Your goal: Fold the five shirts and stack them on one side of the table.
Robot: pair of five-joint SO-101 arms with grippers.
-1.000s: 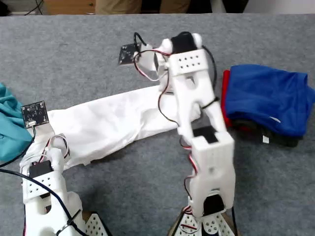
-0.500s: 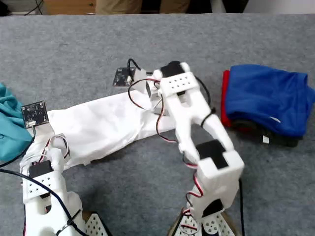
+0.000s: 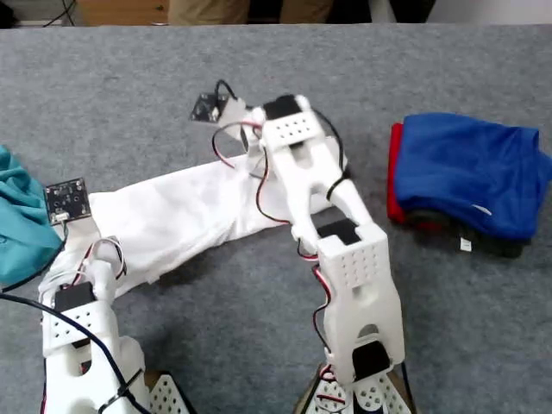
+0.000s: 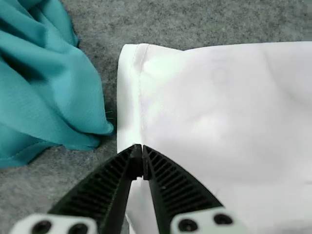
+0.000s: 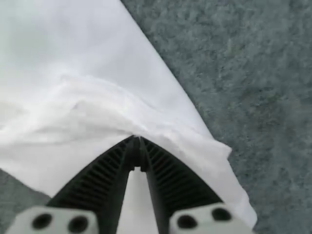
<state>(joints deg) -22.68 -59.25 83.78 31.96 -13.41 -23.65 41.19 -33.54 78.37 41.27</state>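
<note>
Between both jaws, white shirt (image 4: 219, 97).

Grey felt table (image 3: 129, 103): white shirt (image 3: 172, 220) centre, teal shirt (image 3: 17, 224) left edge, folded stack (image 3: 466, 172) right.

Soft, even light falls from above across the grey surface (image 3: 129, 103), with no hard glare. A faint shadow runs along one edge of the white shirt (image 3: 172, 216), and a darker one sits under the blue shirt (image 3: 466, 168). In the left wrist view the white shirt is so bright that its folds nearly wash out, while the teal shirt (image 4: 39, 87) beside it holds deep creases of shade. In the right wrist view, pale grey shadows mark the cloth's ridges.
</note>
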